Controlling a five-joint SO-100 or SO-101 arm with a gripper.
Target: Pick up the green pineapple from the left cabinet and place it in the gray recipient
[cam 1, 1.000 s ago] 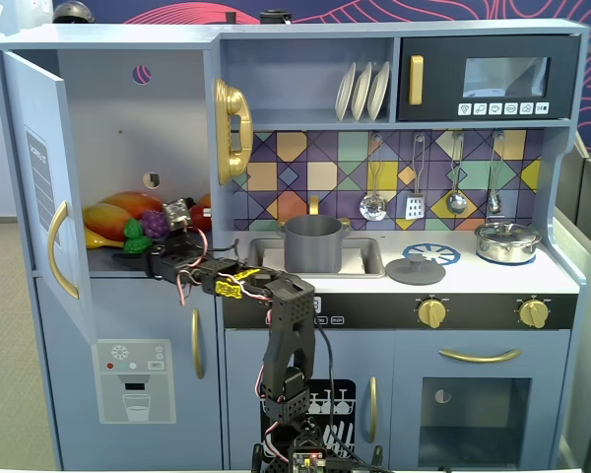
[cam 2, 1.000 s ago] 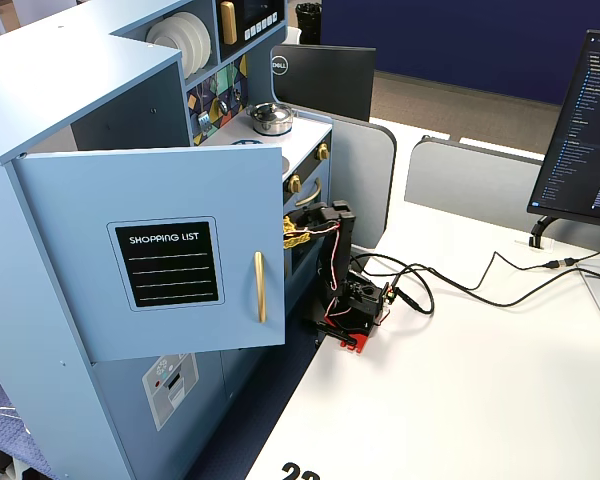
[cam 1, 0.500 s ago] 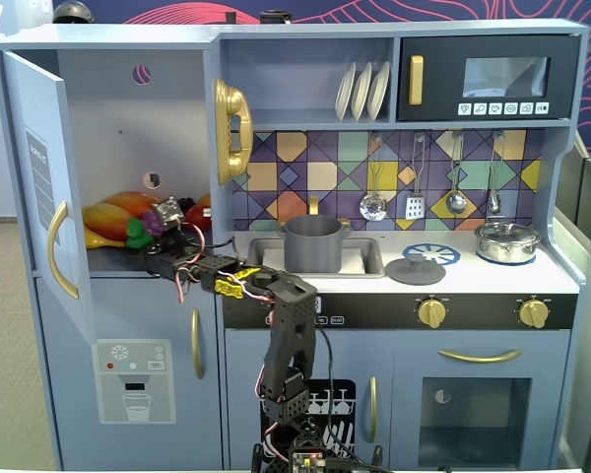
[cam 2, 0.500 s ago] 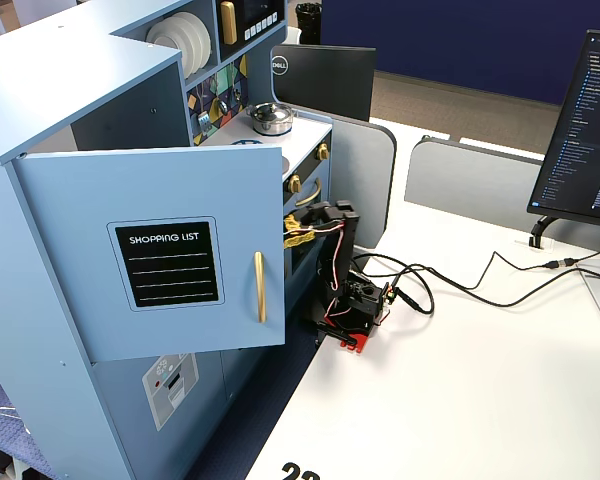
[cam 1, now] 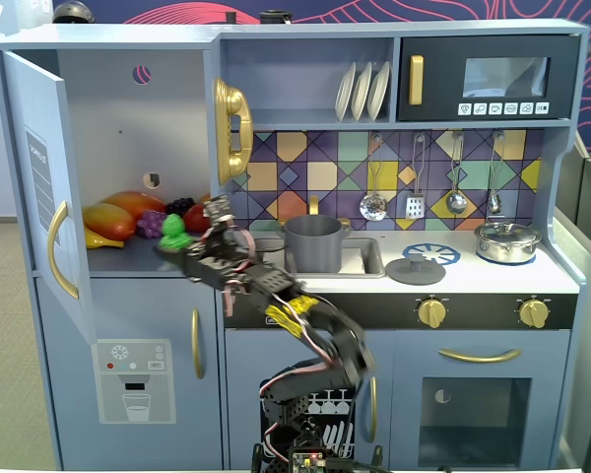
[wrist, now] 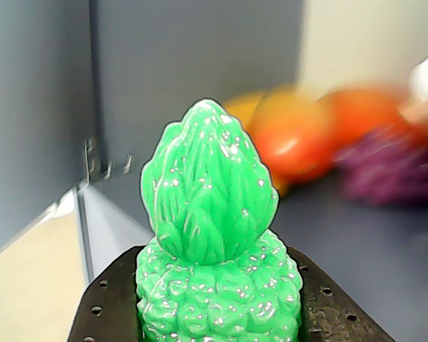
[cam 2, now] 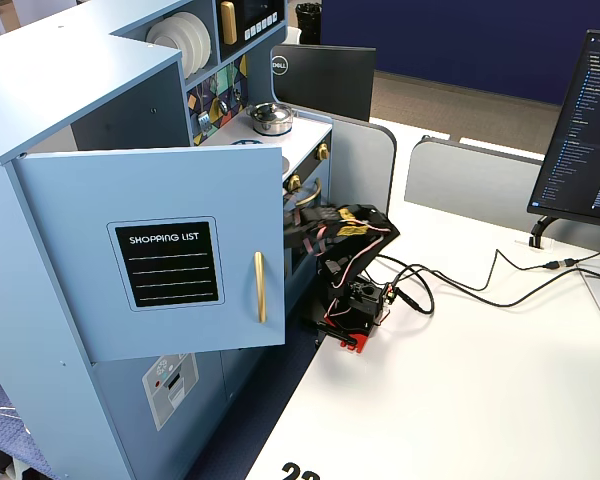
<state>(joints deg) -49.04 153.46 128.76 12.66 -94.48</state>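
Observation:
The green pineapple [cam 1: 172, 233] is clamped between my black fingers [wrist: 108, 308] in the wrist view, leafy top pointing away from the camera [wrist: 212, 214]. My gripper [cam 1: 180, 243] is shut on it at the front edge of the left cabinet's shelf [cam 1: 128, 258]. The cabinet door [cam 1: 37, 187] stands wide open. The gray recipient [cam 1: 313, 243], a lidless pot, stands in the sink to the right of the cabinet in a fixed view. In a fixed view from the side, the open door [cam 2: 160, 260] hides the gripper and only the arm [cam 2: 340, 238] shows.
Orange and yellow fruit [cam 1: 118, 217], a purple grape bunch [cam 1: 151, 224] and dark berries [cam 1: 182, 206] lie on the shelf behind the pineapple. A gold phone [cam 1: 232, 128] hangs on the cabinet's right wall. A flat gray lid [cam 1: 415, 269] and a silver pot [cam 1: 507, 241] sit on the counter.

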